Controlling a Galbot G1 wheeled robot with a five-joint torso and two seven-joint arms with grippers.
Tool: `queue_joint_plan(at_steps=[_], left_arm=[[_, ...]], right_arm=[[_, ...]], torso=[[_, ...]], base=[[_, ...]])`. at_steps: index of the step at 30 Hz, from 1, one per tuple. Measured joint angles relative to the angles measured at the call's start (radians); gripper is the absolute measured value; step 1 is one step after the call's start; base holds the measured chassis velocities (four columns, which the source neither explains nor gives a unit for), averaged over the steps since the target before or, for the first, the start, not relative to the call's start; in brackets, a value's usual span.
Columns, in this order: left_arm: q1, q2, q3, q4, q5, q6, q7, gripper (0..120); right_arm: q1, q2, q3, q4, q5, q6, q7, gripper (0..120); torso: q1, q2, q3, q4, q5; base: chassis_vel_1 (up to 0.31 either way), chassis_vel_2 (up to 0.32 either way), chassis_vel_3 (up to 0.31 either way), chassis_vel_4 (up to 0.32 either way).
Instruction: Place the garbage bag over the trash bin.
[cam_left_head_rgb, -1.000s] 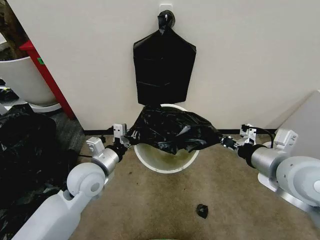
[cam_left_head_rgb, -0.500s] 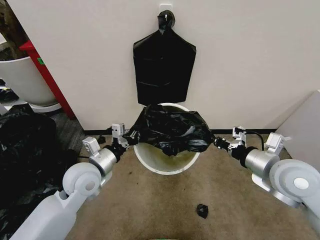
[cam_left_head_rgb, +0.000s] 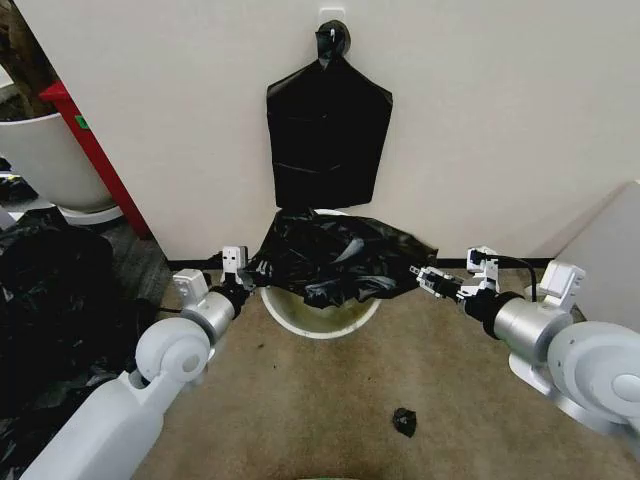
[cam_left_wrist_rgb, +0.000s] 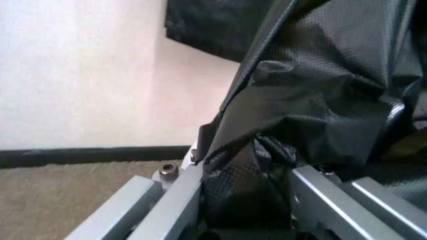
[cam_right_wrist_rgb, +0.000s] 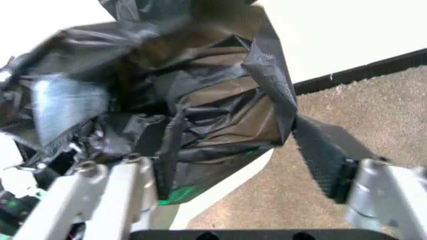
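Observation:
The garbage bag (cam_left_head_rgb: 335, 260), black and wrinkly, hangs spread over the far part of the cream-white trash bin (cam_left_head_rgb: 320, 325), which stands on the carpet against the wall. My left gripper (cam_left_head_rgb: 248, 278) is at the bag's left end, shut on a bunch of its plastic (cam_left_wrist_rgb: 243, 175). My right gripper (cam_left_head_rgb: 420, 272) is at the bag's right end. In the right wrist view its fingers (cam_right_wrist_rgb: 320, 155) stand wide apart, so the gripper (cam_right_wrist_rgb: 227, 150) is open, with folds of the bag (cam_right_wrist_rgb: 200, 110) lying against them. The bin's white wall (cam_right_wrist_rgb: 207, 202) shows under the bag.
A flat black bag bundle (cam_left_head_rgb: 328, 130) hangs from a hook on the wall right above the bin. At the left are a large white tub (cam_left_head_rgb: 45, 160), a red frame (cam_left_head_rgb: 90, 150) and bulky black plastic (cam_left_head_rgb: 50, 300). A black scrap (cam_left_head_rgb: 404, 421) lies on the carpet.
My right gripper has moved inward toward the bin. The bag is no longer pulled taut and has shifted back toward the wall, over the bin's far rim. The left gripper has hardly moved.

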Motion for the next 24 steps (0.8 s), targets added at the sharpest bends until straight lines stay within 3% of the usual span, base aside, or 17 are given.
queue_joint_plan(at_steps=[6,10,14,17,24], left_arm=[[-0.002,-0.001,0.007,0.002,-0.006,-0.005,-0.04,1],[-0.006,0.003,0.022,-0.011,-0.002,-0.053,-0.045,1],[-0.014,0.005,0.033,-0.017,0.003,-0.085,-0.052,1],[-0.043,0.0,0.05,-0.007,0.023,-0.127,-0.062,1],[-0.077,-0.018,0.072,0.015,0.061,-0.169,-0.082,1]], right_arm=[[0.029,0.0,0.009,0.041,0.063,0.044,0.08,83],[0.117,0.001,-0.022,0.061,0.202,0.23,0.182,98],[0.166,0.009,-0.039,0.061,0.31,0.349,0.204,100],[0.2,0.024,-0.055,0.061,0.486,0.489,0.209,100],[0.189,0.063,-0.099,0.061,0.55,0.547,0.209,100]], torso=[[0.0,0.0,0.0,0.0,0.0],[0.0,0.0,0.0,0.0,0.0001],[0.0,0.0,0.0,0.0002,0.0],[0.0,0.0,0.0,0.0,0.0],[0.0,0.0,0.0,-0.0002,0.0]], base=[[0.0,0.0,0.0,0.0],[0.0,0.0,0.0,0.0],[0.0,0.0,0.0,0.0],[0.0,0.0,0.0,0.0],[0.0,0.0,0.0,0.0]])
